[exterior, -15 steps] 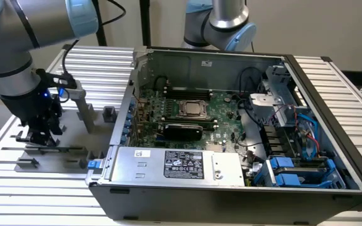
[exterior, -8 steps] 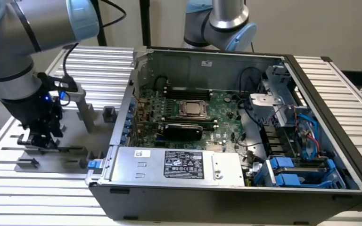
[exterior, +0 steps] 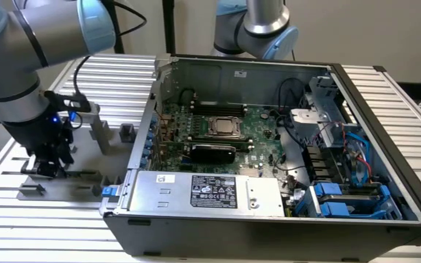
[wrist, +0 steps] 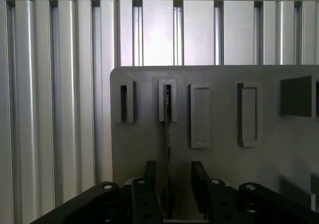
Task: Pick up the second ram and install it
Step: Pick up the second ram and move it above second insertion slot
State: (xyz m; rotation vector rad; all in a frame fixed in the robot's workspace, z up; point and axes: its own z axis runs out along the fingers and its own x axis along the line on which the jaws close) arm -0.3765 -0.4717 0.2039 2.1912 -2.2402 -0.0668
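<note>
**Second ram stands edge-on in its holder, fingers spread to either side**

The thin dark stick rises from the grey holder plate, its far end seated in a slotted block. The gripper straddles it with its black fingers apart, the stick nearer one finger, with no squeeze on it to be seen. A matching slotted block sits just beside, and two plain raised blocks lie on the other side. In the exterior view the gripper is low over the plate, at the exterior view's left. Two upright grey posts and the side wall of the open computer case lie between it and the motherboard. A second arm stands behind the case.
</note>
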